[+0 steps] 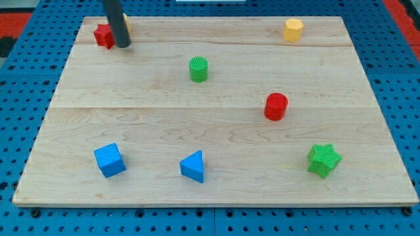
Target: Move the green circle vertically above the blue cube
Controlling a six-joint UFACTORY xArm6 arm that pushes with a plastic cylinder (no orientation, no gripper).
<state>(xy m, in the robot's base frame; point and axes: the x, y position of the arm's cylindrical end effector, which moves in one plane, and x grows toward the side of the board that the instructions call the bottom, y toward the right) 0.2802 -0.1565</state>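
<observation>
Jaws: none fitted; the arm ends in a plain dark rod, so nothing is held. My tip (123, 45) sits at the view's top left of the wooden board (216, 131), touching or just beside the red star-shaped block (102, 35), on that block's right. A sliver of yellow shows behind the rod; its shape cannot be made out.

Green circle (199, 69): upright, upper middle of the board, well apart from my tip and to its lower right. Blue cube (109, 160): bottom left, well apart from the green circle. Blue triangle (193, 166): bottom centre, right of the cube. Red cylinder (276, 106): right of centre. Green star (323, 159): bottom right. Yellow hexagonal block (293, 30): top right.
</observation>
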